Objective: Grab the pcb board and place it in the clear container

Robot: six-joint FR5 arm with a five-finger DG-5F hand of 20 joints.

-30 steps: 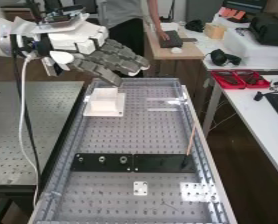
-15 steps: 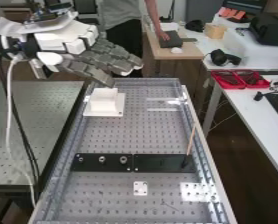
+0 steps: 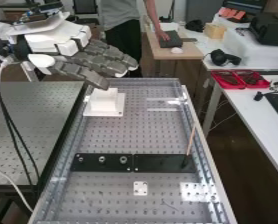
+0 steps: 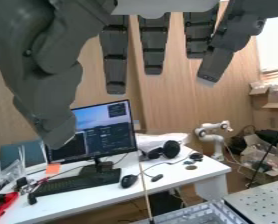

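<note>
The hand (image 3: 96,61) is over the far left corner of the perforated bench, above and beside a white block (image 3: 104,101) on a square white base, not clearly touching it. Its fingers are extended and hold nothing. In the wrist view the hand (image 4: 153,47) hangs with straight fingers and its thumb apart. A small white plate with holes (image 3: 140,188) lies near the bench's near end; I cannot tell whether it is the pcb board. Transparent pieces with bright edges (image 3: 164,104) lie at the far right of the bench; whether they form the clear container is unclear.
Two black plates (image 3: 102,162) cross the bench, with a thin stick (image 3: 190,140) standing at the right one. Rails (image 3: 205,150) edge the bench. Red trays (image 3: 239,79) sit on the right-hand desk. The wrist view shows a monitor (image 4: 110,131) and another white arm (image 4: 213,132).
The hand has shifted left in the high view, its fingers still extended, and the white cable has swung left with it. The things on the bench have stayed where they were.
</note>
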